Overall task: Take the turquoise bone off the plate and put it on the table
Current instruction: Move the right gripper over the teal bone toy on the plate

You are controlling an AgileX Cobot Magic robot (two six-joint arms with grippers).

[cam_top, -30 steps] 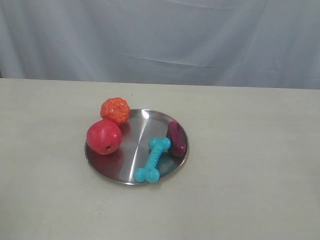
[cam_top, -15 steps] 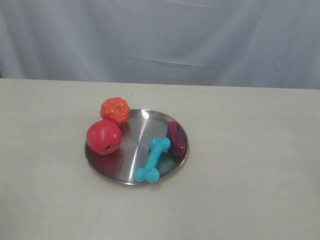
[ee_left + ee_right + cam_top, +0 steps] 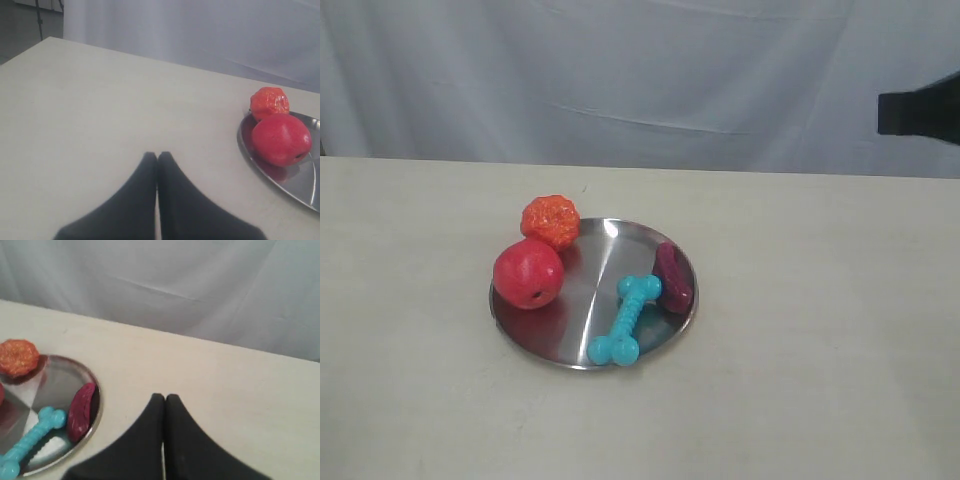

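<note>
Pale beige matte table, grey-white curtain behind, nothing grabbed yet.
Small turquoise rubber bone lies on the lower right part of the round shiny steel plate, mid-frame in the exterior view, long axis running lower left to upper right, lower knob at the rim. Right pincer sees it and looks nearer, I'd say; left pincer only sees the red and orange balls. Both pincers are pressed together, empty.

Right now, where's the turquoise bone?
In the exterior view the bone lies on the right front part of the plate, its near knob at the front rim, just left of the dark purple toy.
</note>
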